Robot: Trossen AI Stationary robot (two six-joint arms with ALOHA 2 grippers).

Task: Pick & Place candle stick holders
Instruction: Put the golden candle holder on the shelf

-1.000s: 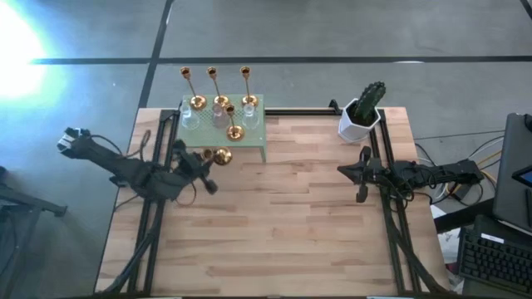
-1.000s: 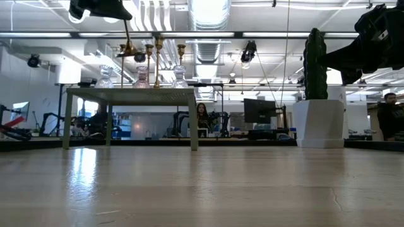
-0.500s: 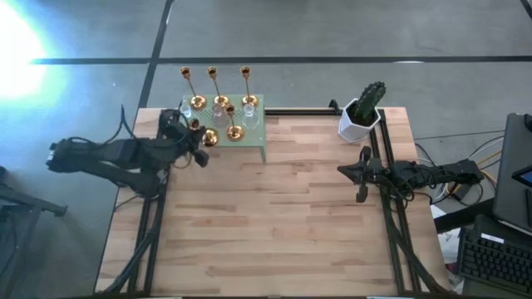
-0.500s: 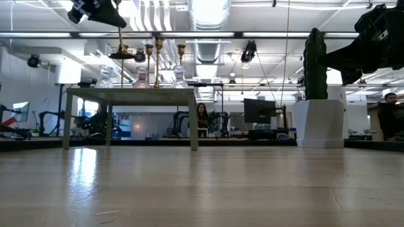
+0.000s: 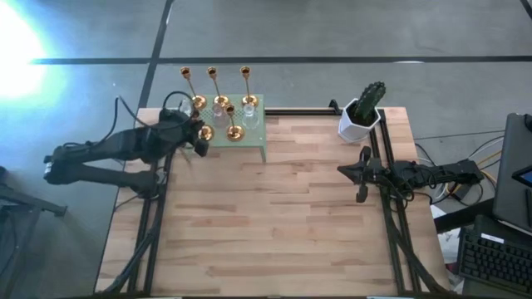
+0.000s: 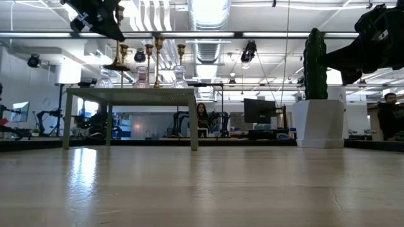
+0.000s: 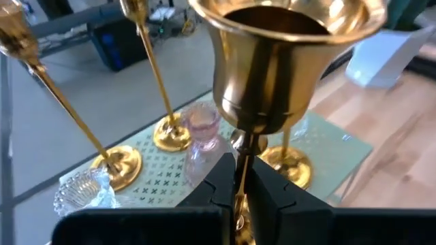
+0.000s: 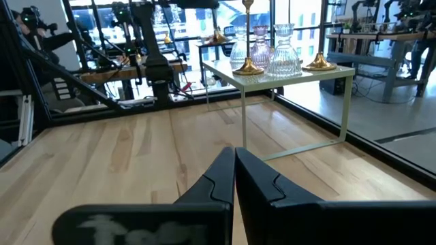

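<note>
My left gripper [image 5: 198, 138] is shut on a gold candle stick holder [image 7: 286, 61] over the left end of the pale green stand [image 5: 258, 134]. In the low view the holder's round base [image 6: 117, 66] hangs above the stand top [image 6: 129, 93]. Several gold holders stand on the stand by their round bases [image 5: 235, 131], three of them tall. Among them are a pinkish glass one [image 7: 201, 129] and clear glass ones [image 7: 82, 190]. My right gripper [image 5: 363, 174] is shut and empty, above the table's right side. My left gripper pinches the gold holder's thin stem [image 7: 240, 155] just below its cup, between its two fingers [image 7: 221, 180]. The fingers come from the table's left, slanting down, and lie across the stem. The holder stands upright in the hold, its base lifted clear above the stand.
A white pot with a green cactus [image 5: 361, 116] stands at the far right of the table. The bare wooden table [image 5: 274, 224] stretches in front of the stand. Dark arm frames run along both table sides.
My left gripper has gone from in front of the stand toward the table's far edge and now hangs over the stand's left end. It stays shut on the gold holder, which has gone with it, clear of the table.
</note>
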